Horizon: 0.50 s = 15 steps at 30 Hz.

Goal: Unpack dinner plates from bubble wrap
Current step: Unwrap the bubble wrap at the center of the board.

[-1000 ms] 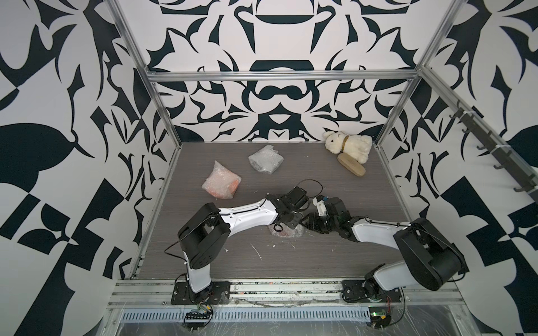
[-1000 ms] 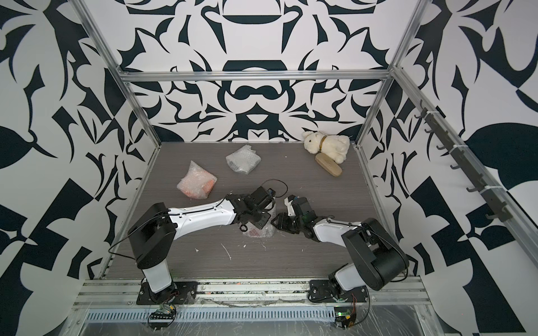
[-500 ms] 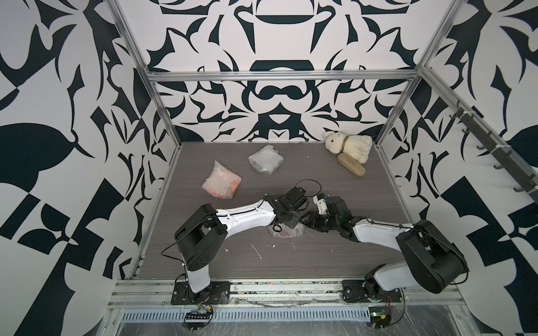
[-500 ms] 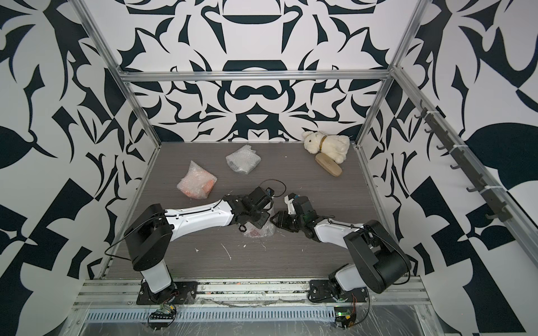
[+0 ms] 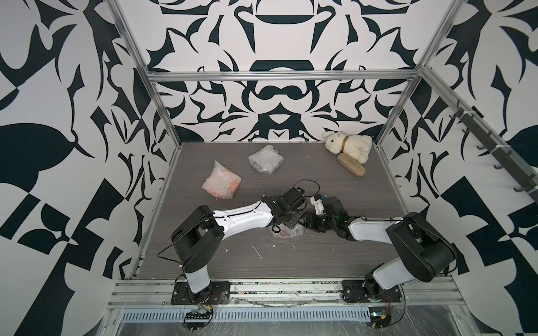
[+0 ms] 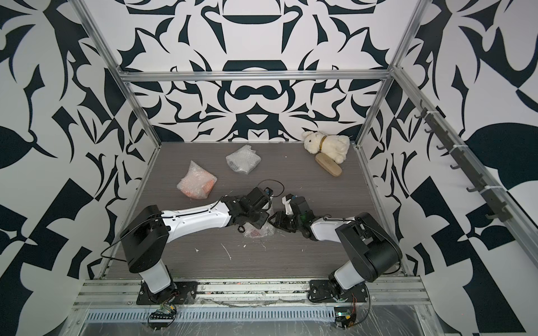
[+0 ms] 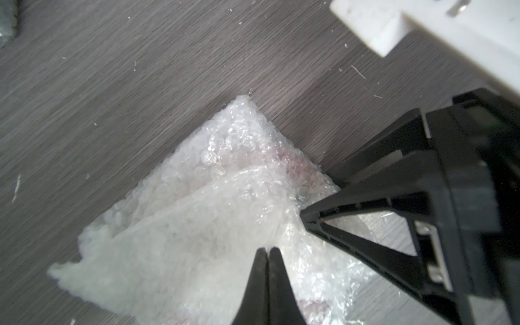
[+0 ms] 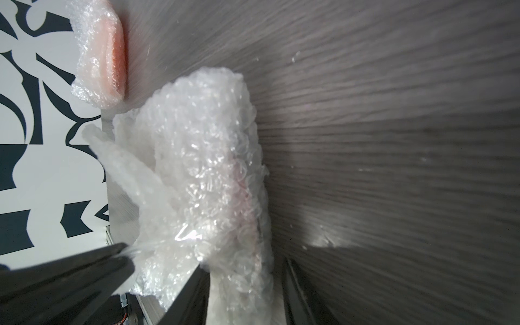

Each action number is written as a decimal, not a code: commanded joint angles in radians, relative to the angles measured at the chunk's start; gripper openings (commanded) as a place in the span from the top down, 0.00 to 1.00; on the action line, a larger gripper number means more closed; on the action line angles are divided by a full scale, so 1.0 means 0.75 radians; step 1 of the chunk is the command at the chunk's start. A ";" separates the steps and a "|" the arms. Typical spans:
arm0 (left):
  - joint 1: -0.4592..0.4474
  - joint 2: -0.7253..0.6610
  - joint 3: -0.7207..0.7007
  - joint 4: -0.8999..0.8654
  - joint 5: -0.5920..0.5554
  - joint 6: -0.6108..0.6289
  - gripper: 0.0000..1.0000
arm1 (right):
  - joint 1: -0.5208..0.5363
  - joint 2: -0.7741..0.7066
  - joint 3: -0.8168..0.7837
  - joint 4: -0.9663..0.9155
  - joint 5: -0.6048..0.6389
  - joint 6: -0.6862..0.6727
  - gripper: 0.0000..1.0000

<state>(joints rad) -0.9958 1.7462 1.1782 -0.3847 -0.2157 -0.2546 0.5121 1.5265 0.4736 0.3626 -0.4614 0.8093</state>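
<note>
A bubble wrap bundle (image 5: 286, 232) (image 6: 257, 232) lies mid-table, and a reddish dinner plate shows faintly through it. My left gripper (image 7: 267, 249) (image 5: 291, 222) is shut on a raised fold of this bubble wrap (image 7: 197, 219). My right gripper (image 8: 243, 264) (image 5: 309, 222) comes in from the other side, its jaws open around the bundle's edge (image 8: 225, 197). One of its fingers (image 7: 351, 233) presses into the wrap. Two more wrapped plates lie further back: an orange one (image 5: 221, 181) (image 6: 197, 180) (image 8: 104, 56) and a pale grey one (image 5: 265, 159) (image 6: 243, 159).
A white plush rabbit (image 5: 349, 145) and a tan wooden brush (image 5: 351, 165) lie at the back right corner. Small white scraps (image 5: 257, 251) dot the grey table in front of the bundle. Metal frame posts and patterned walls close in the table.
The left arm has shifted slightly, and the pinched fold stays in its jaws. The right gripper stays on the bundle.
</note>
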 commanded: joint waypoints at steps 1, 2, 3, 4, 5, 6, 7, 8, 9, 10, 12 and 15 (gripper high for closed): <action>-0.003 -0.073 -0.020 0.079 0.022 -0.021 1.00 | 0.020 0.018 0.019 -0.126 0.092 -0.039 0.53; -0.002 -0.083 -0.028 0.085 0.020 -0.021 1.00 | 0.021 0.013 0.020 -0.142 0.106 -0.041 0.53; -0.003 -0.089 -0.032 0.092 0.017 -0.020 1.00 | 0.020 0.013 0.021 -0.154 0.118 -0.044 0.53; -0.003 -0.099 -0.040 0.101 0.015 -0.020 1.00 | 0.021 0.010 0.021 -0.168 0.131 -0.048 0.53; -0.003 -0.108 -0.047 0.107 0.013 -0.022 1.00 | 0.022 0.010 0.024 -0.181 0.141 -0.052 0.53; -0.003 -0.113 -0.054 0.113 0.012 -0.023 1.00 | 0.022 0.010 0.026 -0.190 0.146 -0.054 0.53; -0.003 -0.119 -0.059 0.116 0.012 -0.023 1.00 | 0.022 0.011 0.027 -0.198 0.152 -0.056 0.53; -0.002 -0.123 -0.063 0.121 0.009 -0.025 1.00 | 0.021 0.010 0.028 -0.205 0.158 -0.056 0.53; -0.002 -0.128 -0.066 0.124 0.006 -0.026 1.00 | 0.023 0.012 0.028 -0.207 0.161 -0.056 0.53; -0.002 -0.129 -0.070 0.128 0.005 -0.028 1.00 | 0.023 0.010 0.027 -0.209 0.165 -0.056 0.53; -0.003 -0.141 -0.086 0.145 0.001 -0.033 1.00 | 0.024 0.012 0.028 -0.217 0.173 -0.054 0.53; -0.003 -0.154 -0.098 0.162 -0.009 -0.040 1.00 | 0.024 0.018 0.031 -0.234 0.189 -0.052 0.53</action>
<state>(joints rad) -0.9962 1.6814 1.1069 -0.3290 -0.2138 -0.2695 0.5274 1.5257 0.5034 0.3073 -0.3992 0.7864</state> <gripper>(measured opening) 0.040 0.466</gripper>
